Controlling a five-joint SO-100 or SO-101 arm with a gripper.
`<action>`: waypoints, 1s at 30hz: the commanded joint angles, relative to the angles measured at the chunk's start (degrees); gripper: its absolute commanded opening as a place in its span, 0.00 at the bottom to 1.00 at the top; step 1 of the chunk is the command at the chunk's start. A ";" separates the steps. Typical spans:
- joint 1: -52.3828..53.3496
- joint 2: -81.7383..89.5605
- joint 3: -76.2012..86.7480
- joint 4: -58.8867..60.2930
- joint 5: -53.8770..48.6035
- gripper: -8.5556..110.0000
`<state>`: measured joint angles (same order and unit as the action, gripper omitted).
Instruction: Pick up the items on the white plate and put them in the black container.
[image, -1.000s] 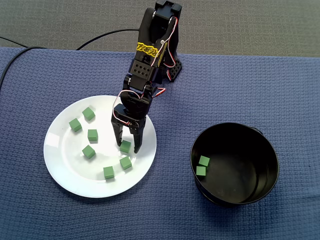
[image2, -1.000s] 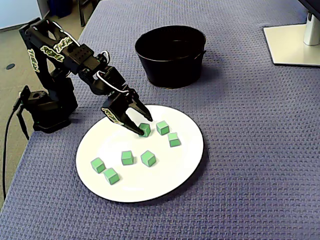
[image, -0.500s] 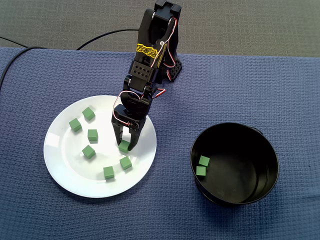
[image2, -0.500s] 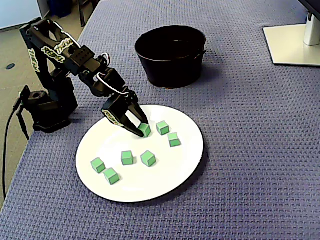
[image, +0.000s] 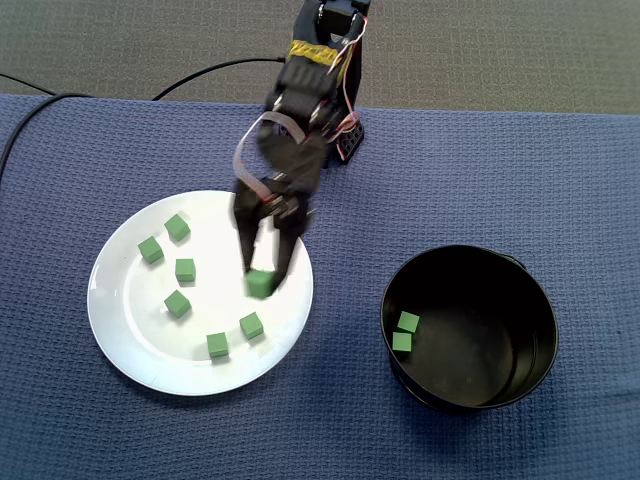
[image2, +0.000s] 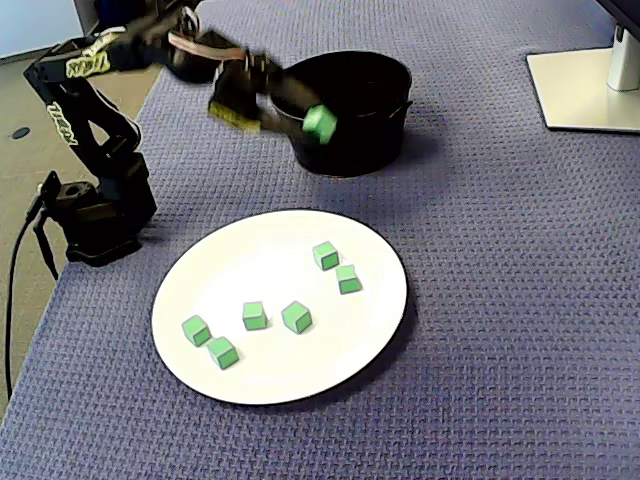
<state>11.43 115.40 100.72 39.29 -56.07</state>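
Observation:
My black gripper (image: 262, 276) is shut on a green cube (image: 260, 285) and holds it in the air, blurred by motion. In a fixed view from the side, the gripper (image2: 311, 117) and the held cube (image2: 321, 123) hang high, in front of the black container (image2: 368, 140). Several green cubes lie on the white plate (image: 112, 330), among them one (image: 251, 325) near its right side. The black container (image: 480, 290) stands right of the plate and holds two green cubes (image: 405, 332).
A dark blue woven cloth (image: 520, 170) covers the table. The arm's base (image2: 95, 215) stands at the cloth's edge beside the plate (image2: 250, 262), with a cable trailing off. A white monitor foot (image2: 585, 88) sits at the far right.
The gripper closed on a cube on the plate and has lifted it well above the plate, swinging toward the black container.

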 joint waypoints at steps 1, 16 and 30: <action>-13.36 -3.25 -23.47 8.53 2.20 0.07; -35.86 -20.74 5.89 -18.37 12.22 0.09; -16.08 -4.39 -2.02 10.37 11.34 0.26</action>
<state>-16.17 100.90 105.64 34.98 -43.68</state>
